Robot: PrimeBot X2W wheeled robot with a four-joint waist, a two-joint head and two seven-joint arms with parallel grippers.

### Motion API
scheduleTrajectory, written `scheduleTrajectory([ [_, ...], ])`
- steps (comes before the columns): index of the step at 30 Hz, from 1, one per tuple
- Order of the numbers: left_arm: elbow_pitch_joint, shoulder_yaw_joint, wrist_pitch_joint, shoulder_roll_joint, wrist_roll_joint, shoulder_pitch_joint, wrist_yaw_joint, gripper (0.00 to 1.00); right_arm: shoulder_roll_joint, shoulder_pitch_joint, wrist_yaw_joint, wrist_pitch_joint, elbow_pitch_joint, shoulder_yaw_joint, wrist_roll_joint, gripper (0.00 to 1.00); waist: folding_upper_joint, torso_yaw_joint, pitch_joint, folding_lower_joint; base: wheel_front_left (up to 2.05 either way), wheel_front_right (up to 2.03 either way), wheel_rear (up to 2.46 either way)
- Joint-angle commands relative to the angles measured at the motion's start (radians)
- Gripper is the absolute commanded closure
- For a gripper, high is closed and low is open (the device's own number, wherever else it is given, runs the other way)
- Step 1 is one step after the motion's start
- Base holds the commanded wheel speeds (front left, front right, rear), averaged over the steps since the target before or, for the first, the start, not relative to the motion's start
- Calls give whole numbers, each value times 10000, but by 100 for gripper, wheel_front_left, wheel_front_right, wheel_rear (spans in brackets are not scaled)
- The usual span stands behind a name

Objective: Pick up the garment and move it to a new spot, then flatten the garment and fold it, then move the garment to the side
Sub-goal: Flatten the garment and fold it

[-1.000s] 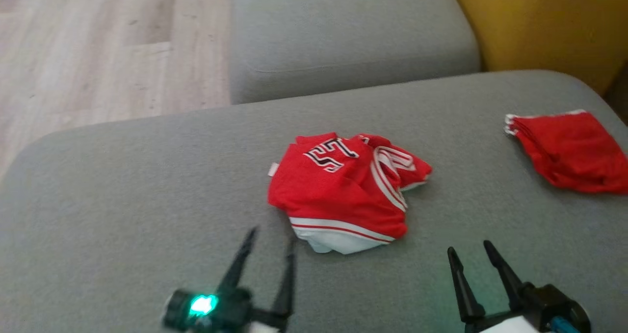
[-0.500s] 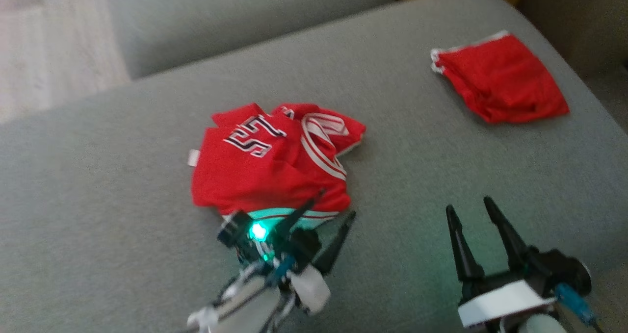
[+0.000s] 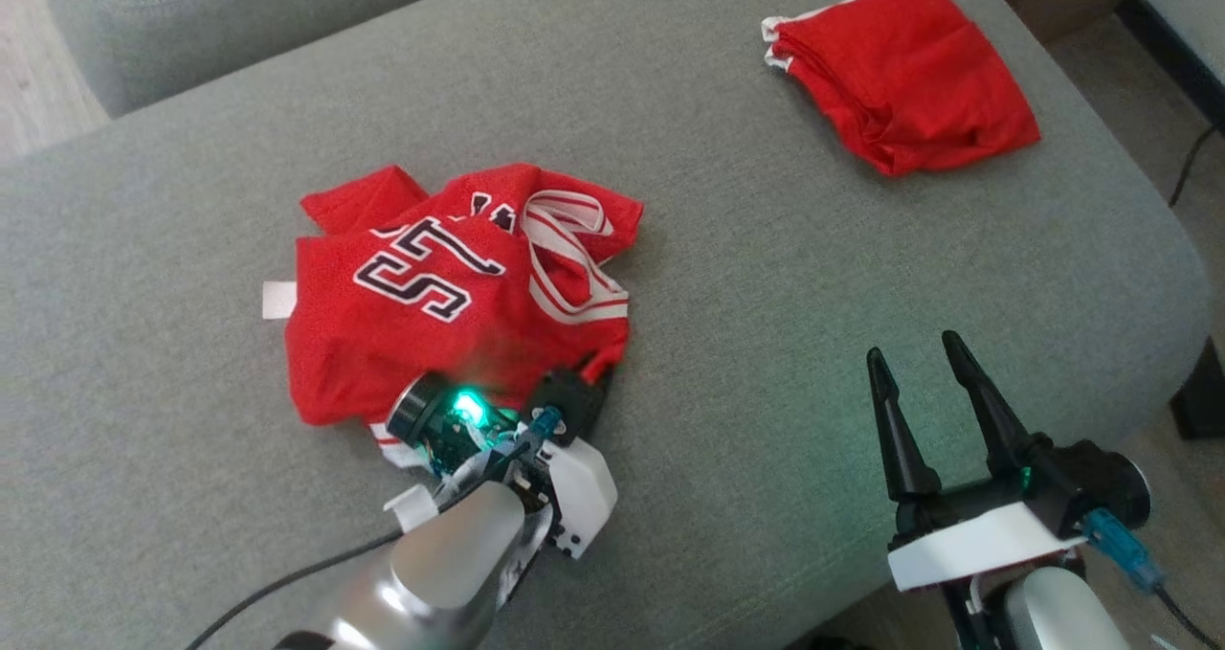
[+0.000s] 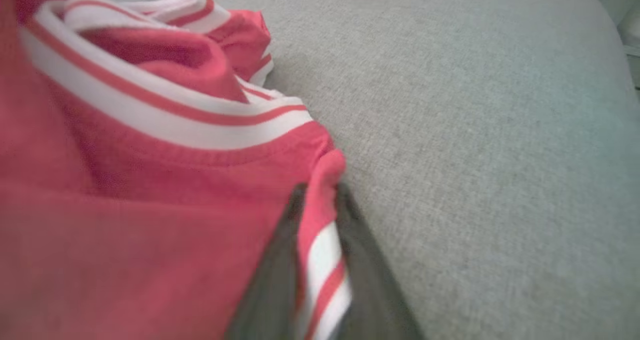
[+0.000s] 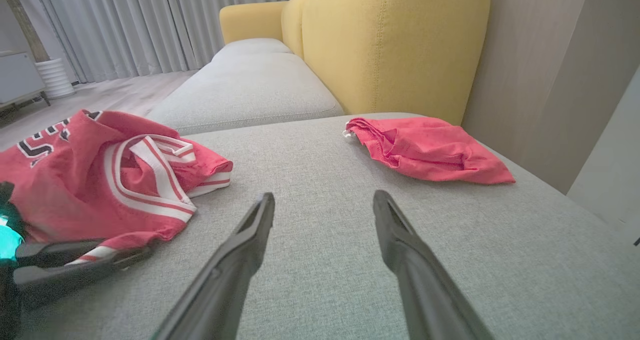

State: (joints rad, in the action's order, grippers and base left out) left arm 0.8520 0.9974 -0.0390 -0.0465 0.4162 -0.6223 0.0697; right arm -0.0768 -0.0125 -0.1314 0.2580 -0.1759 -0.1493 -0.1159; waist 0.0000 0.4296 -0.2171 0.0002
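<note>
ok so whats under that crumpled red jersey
The jersey lies on the grey cushion, which shows all round it; a white tag pokes out at one edge. The left gripper is closing on its striped hem. Anything beneath its middle is covered by cloth.

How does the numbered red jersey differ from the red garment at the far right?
The jersey lies crumpled; the folded garment lies flatter. The jersey bears a number and striped trim; the folded garment is plain red with a white edge. The left pincer is closing on the jersey; nothing touches the folded garment. Both rest on the grey cushion.
</note>
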Motion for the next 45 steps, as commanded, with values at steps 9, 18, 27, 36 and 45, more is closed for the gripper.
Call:
scheduleTrajectory([
  [9,-1711,189,-1657,-37,1185,-1583,452,100,-12,-116,7,38,196,-300,-6,0,0,-23,825,-2,0,0,0],
  [18,-2612,-2185,-2178,-86,2060,-5816,712,100,53,241,7,38,255,-150,63,0,0,-390,1383,-2,0,0,0],
  [27,-3922,-4766,-2224,-1309,1991,-4523,1367,100,119,463,7,38,410,111,62,0,0,-1370,1321,-2,0,0,0],
  [36,-4097,-5780,-2226,-1773,1914,1234,1667,100,11,328,7,38,498,165,82,0,0,-2164,813,-2,0,0,0],
  [45,-4954,-6260,-2227,-2159,-524,2235,2098,0,-117,230,7,38,453,213,61,0,0,-2265,609,-2,0,0,0],
])
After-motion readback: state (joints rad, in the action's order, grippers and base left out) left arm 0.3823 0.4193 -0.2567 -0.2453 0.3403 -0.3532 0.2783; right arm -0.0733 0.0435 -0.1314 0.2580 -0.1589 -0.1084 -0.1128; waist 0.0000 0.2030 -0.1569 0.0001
